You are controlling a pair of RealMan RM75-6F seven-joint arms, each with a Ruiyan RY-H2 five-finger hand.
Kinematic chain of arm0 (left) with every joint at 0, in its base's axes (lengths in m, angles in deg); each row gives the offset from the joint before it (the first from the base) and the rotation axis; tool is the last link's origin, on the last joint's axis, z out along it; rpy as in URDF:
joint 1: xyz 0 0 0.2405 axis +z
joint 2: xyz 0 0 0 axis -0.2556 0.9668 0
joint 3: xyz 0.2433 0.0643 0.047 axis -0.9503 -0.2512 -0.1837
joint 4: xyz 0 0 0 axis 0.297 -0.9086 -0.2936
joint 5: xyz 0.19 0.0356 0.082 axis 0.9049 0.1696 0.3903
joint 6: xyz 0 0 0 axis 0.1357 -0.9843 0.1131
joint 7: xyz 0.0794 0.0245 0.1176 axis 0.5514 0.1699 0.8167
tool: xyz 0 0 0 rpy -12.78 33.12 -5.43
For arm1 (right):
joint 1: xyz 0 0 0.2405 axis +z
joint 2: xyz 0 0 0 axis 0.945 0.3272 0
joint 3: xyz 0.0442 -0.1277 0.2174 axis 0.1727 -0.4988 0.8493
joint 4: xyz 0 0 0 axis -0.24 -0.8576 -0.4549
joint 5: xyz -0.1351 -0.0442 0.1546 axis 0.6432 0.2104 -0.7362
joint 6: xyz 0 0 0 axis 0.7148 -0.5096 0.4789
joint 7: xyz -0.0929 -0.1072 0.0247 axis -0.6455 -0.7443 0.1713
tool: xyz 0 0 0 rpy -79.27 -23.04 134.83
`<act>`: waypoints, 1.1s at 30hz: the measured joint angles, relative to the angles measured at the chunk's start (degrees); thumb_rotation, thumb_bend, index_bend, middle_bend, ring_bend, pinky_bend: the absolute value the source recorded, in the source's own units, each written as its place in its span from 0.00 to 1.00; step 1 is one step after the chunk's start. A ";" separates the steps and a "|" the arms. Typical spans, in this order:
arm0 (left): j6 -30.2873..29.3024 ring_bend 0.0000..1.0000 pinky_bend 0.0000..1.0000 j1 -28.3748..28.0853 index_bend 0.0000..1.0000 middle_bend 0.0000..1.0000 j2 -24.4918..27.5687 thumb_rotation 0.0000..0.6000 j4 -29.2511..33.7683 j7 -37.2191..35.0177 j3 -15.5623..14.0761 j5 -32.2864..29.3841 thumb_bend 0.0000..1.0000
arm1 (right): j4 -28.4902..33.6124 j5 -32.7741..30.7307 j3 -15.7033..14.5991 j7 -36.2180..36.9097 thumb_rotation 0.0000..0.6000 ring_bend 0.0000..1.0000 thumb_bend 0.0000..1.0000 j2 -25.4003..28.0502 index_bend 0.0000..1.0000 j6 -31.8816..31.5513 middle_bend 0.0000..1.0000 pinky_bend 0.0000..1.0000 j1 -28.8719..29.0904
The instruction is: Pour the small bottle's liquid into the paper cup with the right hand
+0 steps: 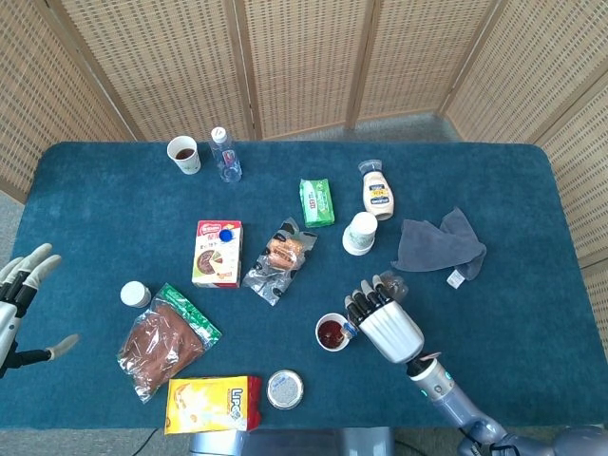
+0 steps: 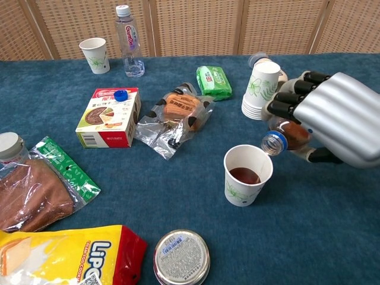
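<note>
My right hand (image 2: 329,119) (image 1: 387,323) grips the small bottle (image 2: 286,135), which lies nearly level with its open mouth just above the right rim of the paper cup (image 2: 245,176) (image 1: 332,332). Brown liquid sits in the cup, and some brown liquid is left inside the bottle. No stream runs between them. Most of the bottle is hidden by the fingers. My left hand (image 1: 21,285) hovers at the table's left edge, fingers spread, holding nothing.
A stack of paper cups (image 2: 258,89) stands just behind the right hand. Nearby are a snack pouch (image 2: 175,119), a green packet (image 2: 214,81), a round tin (image 2: 181,257), a yellow bag (image 2: 65,255), a boxed snack (image 2: 108,117), a water bottle (image 2: 128,41), and a grey cloth (image 1: 439,244).
</note>
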 measured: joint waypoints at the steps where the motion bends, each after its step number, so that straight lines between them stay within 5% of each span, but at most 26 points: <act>1: -0.03 0.00 0.00 0.03 0.00 0.00 0.01 1.00 0.01 -0.01 -0.02 0.02 0.15 | 0.36 -0.28 0.02 0.38 1.00 0.31 0.81 0.04 0.39 0.05 0.63 0.86 -0.08; 15: 0.38 0.00 0.00 -0.14 0.00 0.00 0.18 1.00 -0.07 -0.43 -0.07 -0.17 0.15 | 9.94 -8.13 1.42 11.05 1.00 0.31 0.81 2.86 0.39 4.41 0.63 0.86 -1.15; 33: 1.05 0.00 0.00 -0.37 0.00 0.00 -0.02 1.00 0.24 0.25 -0.20 -0.23 0.15 | 17.10 -20.59 9.40 26.52 1.00 0.31 0.81 9.69 0.40 7.05 0.63 0.86 -2.32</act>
